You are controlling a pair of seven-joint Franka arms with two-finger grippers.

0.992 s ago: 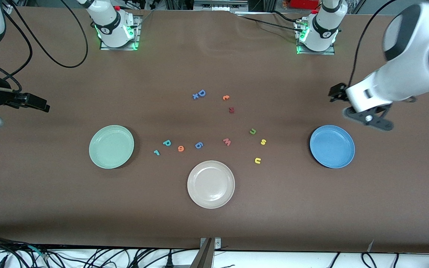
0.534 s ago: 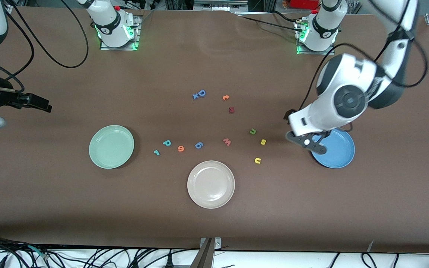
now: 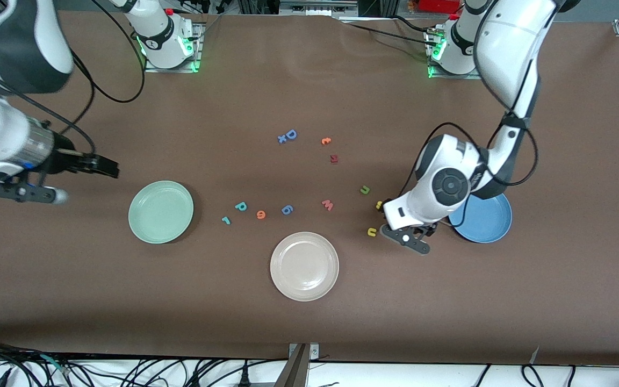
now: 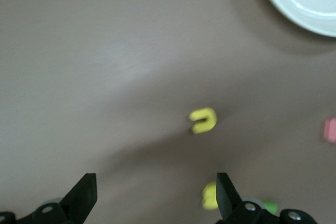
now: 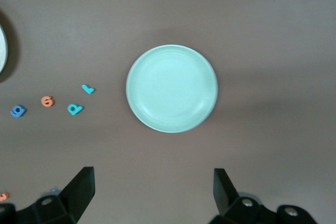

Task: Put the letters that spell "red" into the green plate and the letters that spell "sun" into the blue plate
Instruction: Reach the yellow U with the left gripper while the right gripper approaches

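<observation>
The green plate point(image 3: 160, 211) lies toward the right arm's end, the blue plate point(image 3: 489, 221) toward the left arm's end, partly under the left arm. Teal "r" point(image 3: 226, 220), teal "d" shape point(image 3: 240, 206) and orange "e" point(image 3: 260, 214) lie in a row beside the green plate. Olive "n" point(image 3: 365, 190), yellow "s" point(image 3: 379, 205) and yellow "u" point(image 3: 372, 232) lie beside the blue plate. My left gripper point(image 4: 155, 203) hangs open low over the table between these letters and the blue plate, one finger next to the "s" point(image 4: 210, 196). My right gripper point(image 5: 152, 195) is open over bare table beside the green plate point(image 5: 172, 88).
A beige-white plate point(image 3: 304, 266) sits nearer the front camera, midway between the two plates. A blue "6" point(image 3: 286, 209) and a pink "w" point(image 3: 328, 205) lie between the letter groups. A blue "D" point(image 3: 290, 134), an orange letter point(image 3: 326, 141) and a red piece point(image 3: 333, 158) lie farther back.
The left arm has swung in from the table's end, past the blue plate, down beside the yellow letters. The right arm has moved toward the green plate. No letter has moved.
</observation>
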